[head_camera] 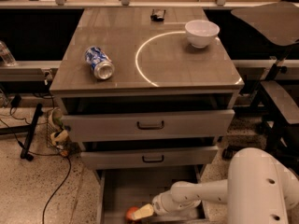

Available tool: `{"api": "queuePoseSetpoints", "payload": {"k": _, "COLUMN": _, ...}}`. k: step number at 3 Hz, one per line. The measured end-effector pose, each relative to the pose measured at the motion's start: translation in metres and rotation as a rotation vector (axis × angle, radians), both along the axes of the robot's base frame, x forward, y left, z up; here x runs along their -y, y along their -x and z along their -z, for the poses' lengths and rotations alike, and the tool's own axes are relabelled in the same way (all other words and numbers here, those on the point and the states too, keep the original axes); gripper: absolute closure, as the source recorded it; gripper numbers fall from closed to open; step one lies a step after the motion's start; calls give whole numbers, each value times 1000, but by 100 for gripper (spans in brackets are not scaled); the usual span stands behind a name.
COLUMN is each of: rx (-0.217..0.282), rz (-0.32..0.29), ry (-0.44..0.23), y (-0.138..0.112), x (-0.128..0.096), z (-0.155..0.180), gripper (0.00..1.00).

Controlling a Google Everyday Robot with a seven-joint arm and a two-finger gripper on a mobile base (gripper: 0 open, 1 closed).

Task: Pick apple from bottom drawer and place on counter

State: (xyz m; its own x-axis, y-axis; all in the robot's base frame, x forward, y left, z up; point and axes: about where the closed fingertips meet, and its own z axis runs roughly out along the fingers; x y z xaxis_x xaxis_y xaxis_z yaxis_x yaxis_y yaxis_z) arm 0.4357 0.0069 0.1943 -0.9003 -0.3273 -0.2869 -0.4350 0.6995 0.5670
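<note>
The bottom drawer [135, 185] is pulled open below two upper drawers; its flat grey floor shows. The apple [130, 213], small and red-orange, lies on that floor near the bottom edge of the camera view, partly hidden by my fingers. My gripper [141, 212] reaches left into the drawer on a white arm [210, 192], its pale fingertips right against the apple's right side. The counter [187, 71] is the glossy grey-brown cabinet top with a white arc.
A blue-white soda can [99, 63] lies on its side on the counter's left part. A white bowl [202, 32] stands at the back right, a small dark object [158, 15] at the back. Cables [56, 181] and clutter lie on the floor at left.
</note>
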Motion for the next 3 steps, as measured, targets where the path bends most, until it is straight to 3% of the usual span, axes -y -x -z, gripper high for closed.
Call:
{"api": "queuePoseSetpoints", "payload": {"k": 1, "rx": -2, "rz": 40, "ry": 7, "y": -2, "x": -25, "z": 14, "gripper": 0}}
{"api": "queuePoseSetpoints", "payload": {"k": 3, "rx": 18, "rz": 107, "ry": 41, "y": -17, "x": -54, "z": 36, "gripper": 0}}
